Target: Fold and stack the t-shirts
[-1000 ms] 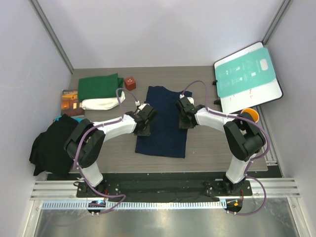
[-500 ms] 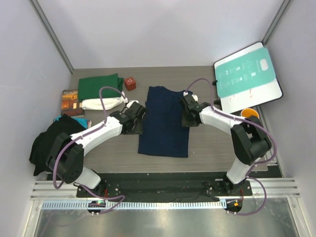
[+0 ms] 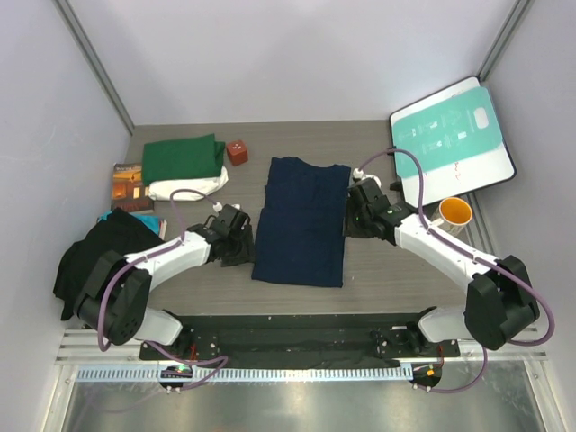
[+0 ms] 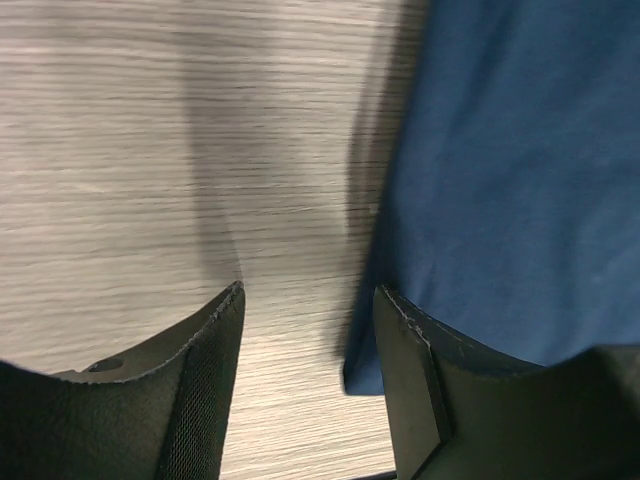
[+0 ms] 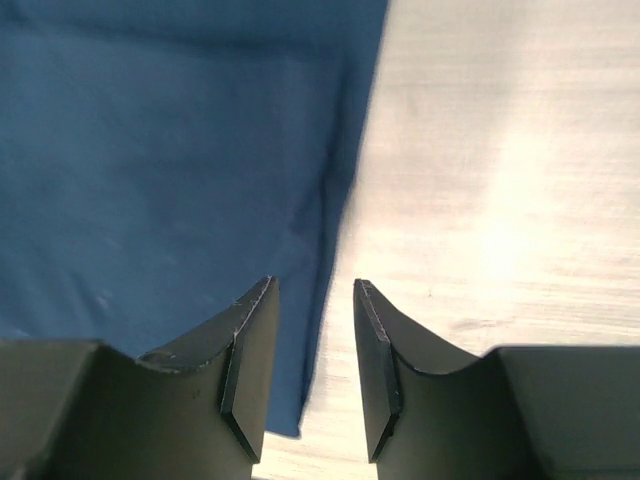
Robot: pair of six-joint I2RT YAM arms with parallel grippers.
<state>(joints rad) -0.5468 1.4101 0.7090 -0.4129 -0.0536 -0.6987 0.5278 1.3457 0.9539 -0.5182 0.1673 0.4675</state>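
Observation:
A navy blue t-shirt [image 3: 300, 220] lies flat in the middle of the table, folded into a long narrow strip with its neck at the far end. A dark green t-shirt [image 3: 183, 157] lies folded at the back left, and a cream-white t-shirt [image 3: 184, 188] is folded just in front of it. My left gripper [image 3: 236, 236] is low over bare table beside the navy shirt's left edge [image 4: 520, 180]. It [image 4: 310, 290] is open and holds nothing. My right gripper [image 3: 358, 207] sits at the shirt's right edge [image 5: 170, 170]. It [image 5: 314, 283] is open too, with the edge lying below the gap.
A black cloth heap [image 3: 99, 261] lies at the near left with a bit of teal under it. A brown-orange book [image 3: 130, 184] and a small red-brown cube [image 3: 237, 151] are at the back left. A teal-and-white board [image 3: 450, 139] and an orange cup [image 3: 455, 212] are on the right.
Both grippers have opened and drawn outward off the navy shirt, the left one to the left and the right one to the right. The shirt stays flat where it lay.

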